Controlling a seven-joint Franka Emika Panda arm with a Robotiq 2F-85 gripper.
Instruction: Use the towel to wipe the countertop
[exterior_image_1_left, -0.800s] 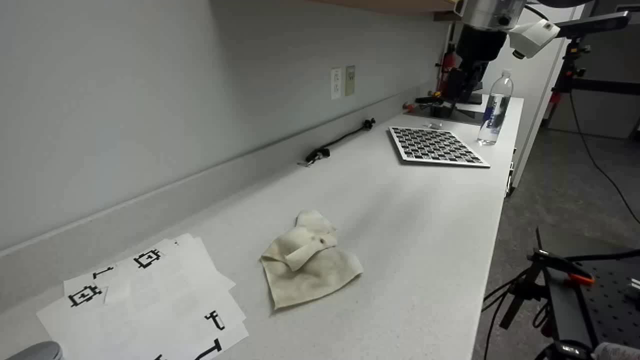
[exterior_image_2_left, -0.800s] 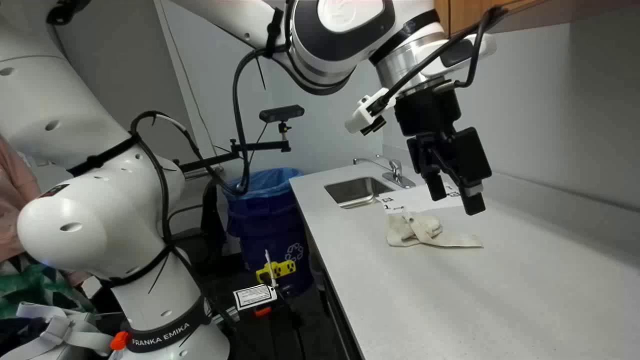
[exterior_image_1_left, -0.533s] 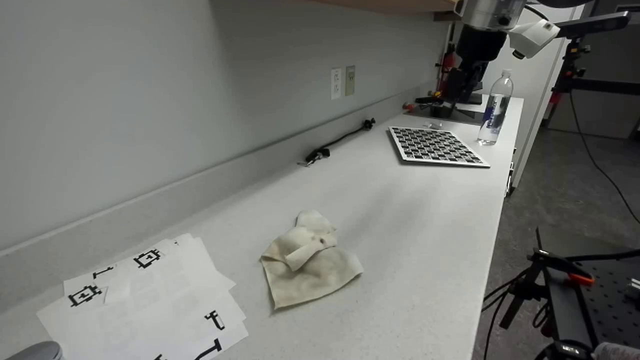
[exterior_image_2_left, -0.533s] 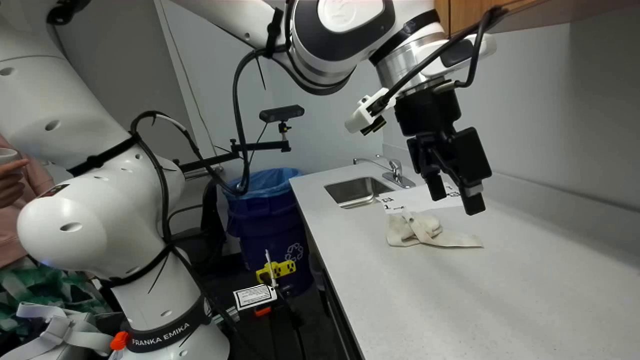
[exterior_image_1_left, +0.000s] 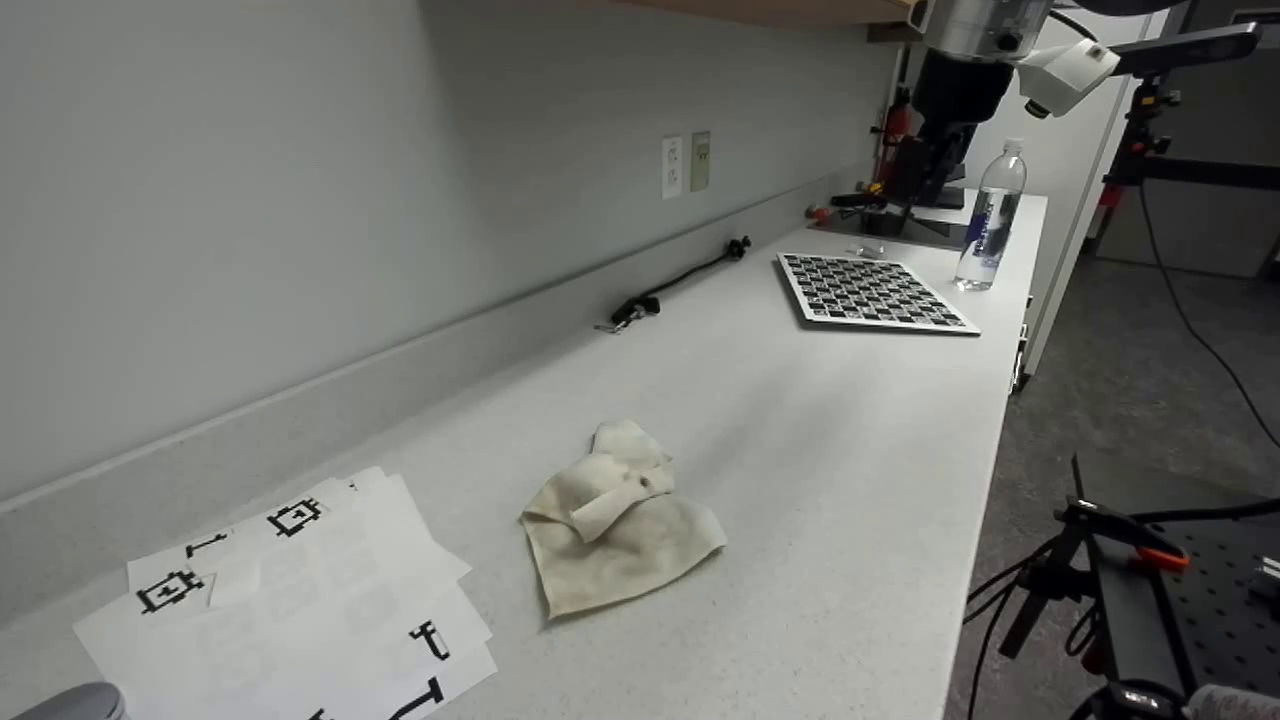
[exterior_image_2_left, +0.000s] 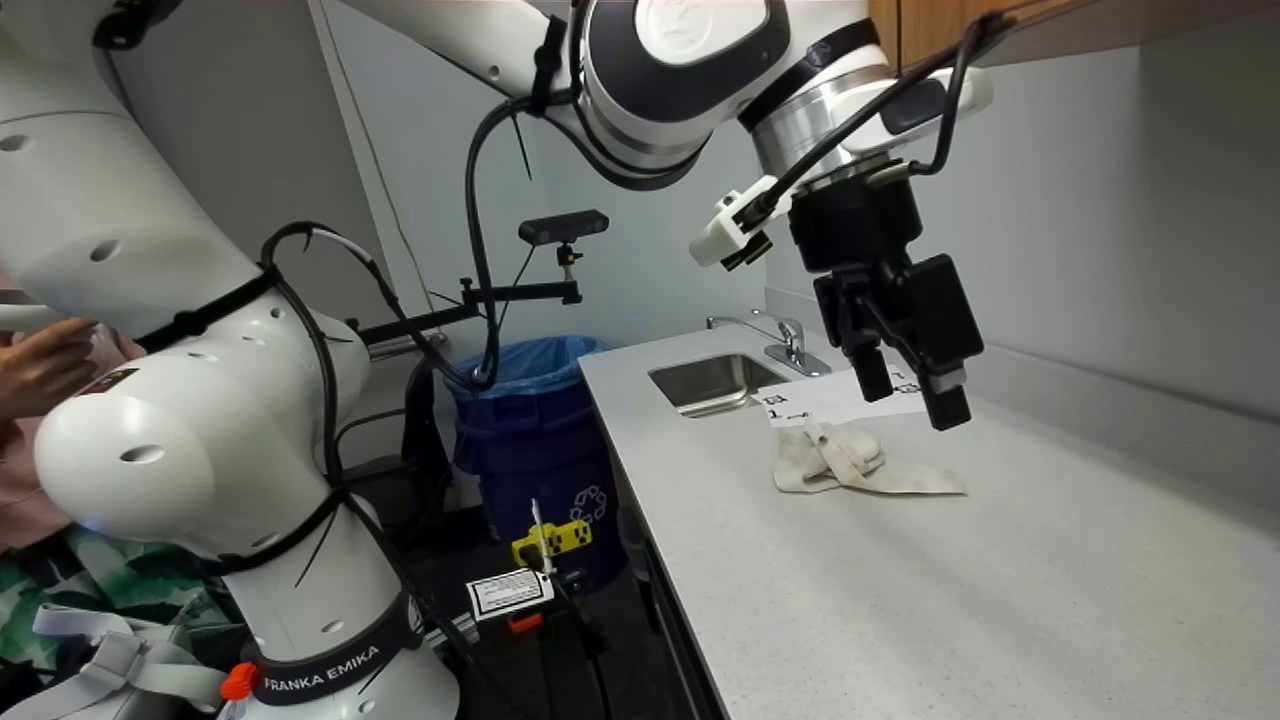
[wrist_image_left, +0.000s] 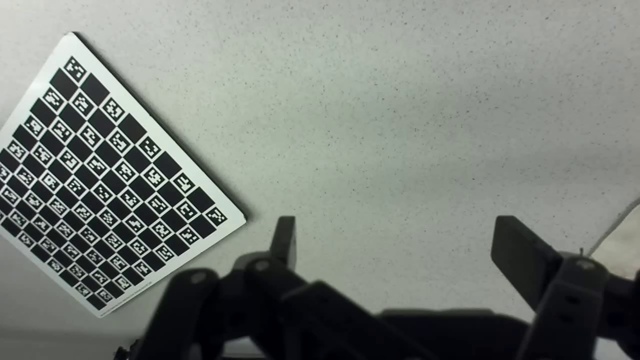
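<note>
Claw (wrist_image_left: 395, 227) spread wide and empty, I see the towel (exterior_image_1_left: 630, 545) lying crumpled on the countertop (exterior_image_1_left: 840, 480); grasping and wiping, I judge, both remain

Cool, rather dim light here in an exterior view, the surface (exterior_image_2_left: 900, 600) pale and softly shaded below the pincer (exterior_image_2_left: 912, 396), the wall (exterior_image_2_left: 1200, 180) to its right in deeper shadow. Above the pincer, look, a shine on the metal collar (exterior_image_2_left: 815, 120)! And the pincer itself, so black its joints nearly merge. Over in the wrist view, a greenish cast; faint shadow bands beyond the pincer, fingers (wrist_image_left: 525, 261) dark, near parts blurred, a thin shadow hugging the crisp checkered board (wrist_image_left: 112, 187) to their left.
</note>
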